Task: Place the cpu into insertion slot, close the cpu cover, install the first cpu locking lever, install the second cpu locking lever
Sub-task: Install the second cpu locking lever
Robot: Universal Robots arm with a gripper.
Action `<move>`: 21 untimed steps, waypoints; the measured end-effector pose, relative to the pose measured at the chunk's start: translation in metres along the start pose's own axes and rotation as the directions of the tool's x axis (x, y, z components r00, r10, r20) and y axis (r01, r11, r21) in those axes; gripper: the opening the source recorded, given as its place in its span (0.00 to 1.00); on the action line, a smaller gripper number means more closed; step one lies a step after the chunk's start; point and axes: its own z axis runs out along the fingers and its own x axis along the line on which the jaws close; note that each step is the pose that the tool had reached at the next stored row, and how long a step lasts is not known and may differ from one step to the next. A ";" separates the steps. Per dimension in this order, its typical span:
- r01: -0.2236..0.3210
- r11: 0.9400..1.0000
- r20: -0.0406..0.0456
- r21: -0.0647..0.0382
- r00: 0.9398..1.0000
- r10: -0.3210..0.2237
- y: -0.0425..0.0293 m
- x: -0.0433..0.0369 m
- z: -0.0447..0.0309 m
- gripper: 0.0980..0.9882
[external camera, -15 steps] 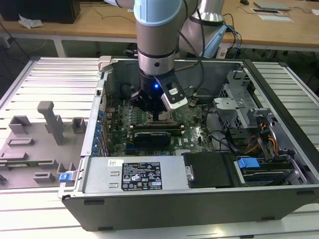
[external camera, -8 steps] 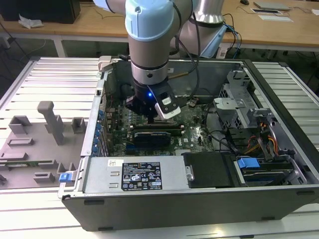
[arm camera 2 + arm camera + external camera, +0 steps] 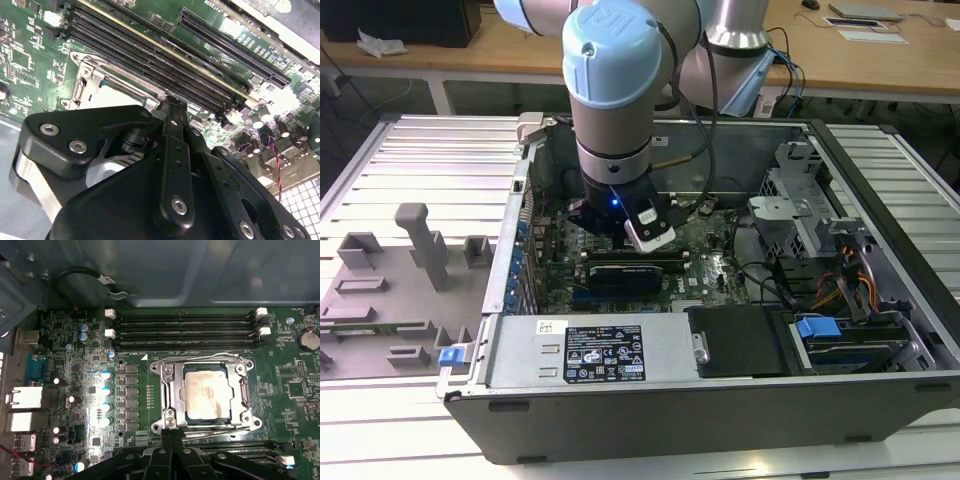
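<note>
In the first wrist view the cpu [image 3: 206, 392], a square chip with a smeared silver top, lies in the insertion slot [image 3: 207, 419] on the green motherboard. The cpu cover [image 3: 172, 390], a silvery frame with a cut-out centre, lies flat around the chip. One wire locking lever [image 3: 200, 358] runs along the socket's side by the memory slots. Another lever [image 3: 215, 429] runs along the side by my fingertips. My gripper [image 3: 171, 434] is shut, its black tips together at the socket's edge, with nothing seen between them. The second wrist view has the gripper [image 3: 172, 107] just above the cover [image 3: 82, 80].
Long black memory slots [image 3: 182, 330] flank the socket, with capacitors [image 3: 106, 390] and rear ports [image 3: 25, 397] beside it. In the exterior view the arm [image 3: 615, 120] reaches down into the open computer case, between the power supply [image 3: 590, 350] and drive cage [image 3: 800, 200]. A grey fixture tray [image 3: 400, 290] lies outside.
</note>
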 end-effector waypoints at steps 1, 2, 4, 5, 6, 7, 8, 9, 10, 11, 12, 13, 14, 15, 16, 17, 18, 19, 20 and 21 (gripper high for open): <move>0.000 1.000 0.000 -0.005 1.000 0.000 -0.0005 0.0004 0.0005 0.01; -0.001 1.000 0.000 -0.017 1.000 0.001 -0.0021 0.0015 0.0020 0.01; -0.002 1.000 -0.001 -0.031 1.000 0.001 -0.0037 0.0027 0.0047 0.01; -0.002 0.999 -0.001 -0.037 1.000 0.002 -0.0042 0.0030 0.0065 0.01; -0.002 0.999 -0.001 -0.042 1.000 0.002 -0.0047 0.0032 0.0083 0.01; -0.002 0.999 -0.001 -0.044 1.000 0.002 -0.0054 0.0034 0.0112 0.01; -0.002 0.999 -0.001 -0.045 1.000 0.002 -0.0062 0.0039 0.0146 0.01; -0.002 0.999 -0.001 -0.044 1.000 0.002 -0.0064 0.0046 0.0159 0.01; -0.002 0.999 -0.002 -0.044 1.000 0.002 -0.0062 0.0054 0.0161 0.01; -0.002 0.999 -0.001 -0.044 1.000 0.002 -0.0056 0.0062 0.0164 0.01; -0.002 0.999 -0.001 -0.042 1.000 0.002 -0.0047 0.0066 0.0166 0.01; -0.002 0.999 -0.001 -0.039 1.000 0.002 -0.0037 0.0070 0.0167 0.01; -0.001 0.999 -0.001 -0.035 1.000 0.001 -0.0014 0.0081 0.0173 0.01; -0.001 0.999 -0.001 -0.032 1.000 0.001 0.0011 0.0090 0.0179 0.01; 0.000 1.000 -0.001 -0.030 1.000 0.000 0.0026 0.0095 0.0182 0.01; 0.000 1.000 -0.001 -0.028 1.000 0.000 0.0042 0.0107 0.0187 0.01; 0.000 1.000 -0.001 -0.026 1.000 0.000 0.0044 0.0115 0.0189 0.01; 0.001 1.000 -0.001 -0.023 1.000 -0.001 0.0044 0.0122 0.0189 0.01; 0.001 1.000 -0.001 -0.017 1.000 -0.001 0.0043 0.0131 0.0189 0.01; 0.001 1.000 -0.001 -0.012 1.000 -0.001 0.0043 0.0139 0.0188 0.01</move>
